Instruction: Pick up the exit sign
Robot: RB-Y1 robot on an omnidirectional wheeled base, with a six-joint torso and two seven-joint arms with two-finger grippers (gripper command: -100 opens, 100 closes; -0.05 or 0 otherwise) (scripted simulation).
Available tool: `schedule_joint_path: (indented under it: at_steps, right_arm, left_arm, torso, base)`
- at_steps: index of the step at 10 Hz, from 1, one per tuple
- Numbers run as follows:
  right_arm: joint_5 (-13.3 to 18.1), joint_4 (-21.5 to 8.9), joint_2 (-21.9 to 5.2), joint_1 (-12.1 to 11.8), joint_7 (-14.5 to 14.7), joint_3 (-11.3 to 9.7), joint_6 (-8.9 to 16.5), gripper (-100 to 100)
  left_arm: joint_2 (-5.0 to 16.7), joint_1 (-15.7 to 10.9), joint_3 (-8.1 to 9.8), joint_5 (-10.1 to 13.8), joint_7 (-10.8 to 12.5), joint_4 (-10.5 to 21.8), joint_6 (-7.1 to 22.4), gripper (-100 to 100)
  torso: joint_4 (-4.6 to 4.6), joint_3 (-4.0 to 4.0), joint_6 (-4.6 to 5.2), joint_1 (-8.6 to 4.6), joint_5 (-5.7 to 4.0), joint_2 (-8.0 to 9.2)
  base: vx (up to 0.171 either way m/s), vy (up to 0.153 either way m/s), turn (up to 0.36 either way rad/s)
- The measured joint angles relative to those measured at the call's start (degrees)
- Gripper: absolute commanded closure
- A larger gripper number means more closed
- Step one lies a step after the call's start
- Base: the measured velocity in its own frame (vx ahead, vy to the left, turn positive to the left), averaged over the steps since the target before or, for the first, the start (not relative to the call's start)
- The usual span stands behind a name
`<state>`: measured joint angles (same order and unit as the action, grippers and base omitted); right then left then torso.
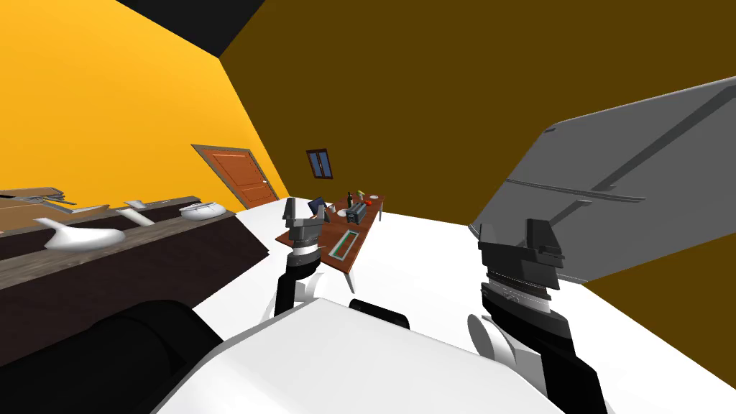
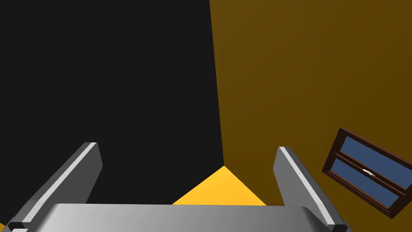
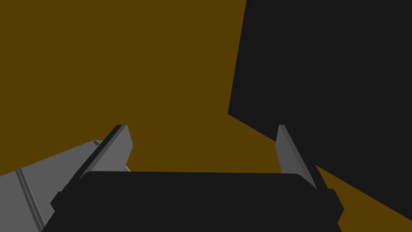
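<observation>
The exit sign (image 1: 346, 246) is a long flat panel with a pale grey rim. It lies on the near end of a brown table (image 1: 369, 218) across the white floor, ahead of me. My left gripper (image 1: 302, 214) is raised in front of the table's near left corner, well short of the sign. In the left wrist view its fingers (image 2: 187, 161) stand wide apart, with nothing between them. My right gripper (image 1: 514, 233) is raised off to the right, away from the table. Its fingers (image 3: 203, 141) are also open and empty.
A dark box (image 1: 356, 212), a bottle (image 1: 350, 199) and small items stand further along the table. A dark counter (image 1: 144, 251) with white basins runs along the left. A big grey cabinet (image 1: 618, 180) stands on the right, beside my right gripper. An orange door (image 1: 241, 176) is at the back.
</observation>
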<state>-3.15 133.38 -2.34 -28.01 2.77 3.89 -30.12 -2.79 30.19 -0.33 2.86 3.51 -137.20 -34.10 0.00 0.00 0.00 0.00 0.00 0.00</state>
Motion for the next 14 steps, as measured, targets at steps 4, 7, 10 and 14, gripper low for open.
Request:
schedule_joint_path:
  at_steps: [4, 7, 10, 14]
  right_arm:
    - [0.00, 0.00, -0.01, 0.01, 0.00, 0.00, 0.00, 0]
    - [0.00, -0.01, -0.01, 0.02, 0.00, 0.00, 0.00, 0]
    - [0.00, 0.00, -0.01, 0.01, 0.00, 0.00, 0.00, 0]
    - [0.00, 0.00, -0.01, 0.00, 0.00, 0.01, 0.00, 0]
  left_arm:
    - [5.91, -0.29, 0.09, 0.04, 0.70, 3.10, -1.85, -100]
    - [10.86, -0.55, -0.48, -0.37, 1.50, 7.64, -4.62, -100]
    - [15.30, -0.38, -0.45, -0.47, 2.74, 12.28, -7.40, -100]
    - [19.81, -0.13, -1.25, -1.23, 3.98, 18.47, -10.51, -100]
  torso:
    - [0.05, 0.14, 0.01, 0.30, 0.07, 0.24]
    - [0.08, 0.21, 0.02, 0.38, 0.09, 0.36]
    - [0.06, 0.15, 0.03, 0.28, 0.06, 0.26]
    - [0.05, 0.10, -0.01, 0.25, 0.06, 0.16]
  base:
    - [-0.060, 0.061, -0.063]
    - [-0.083, 0.078, -0.101]
    - [-0.059, 0.052, -0.118]
    - [-0.049, 0.053, -0.129]
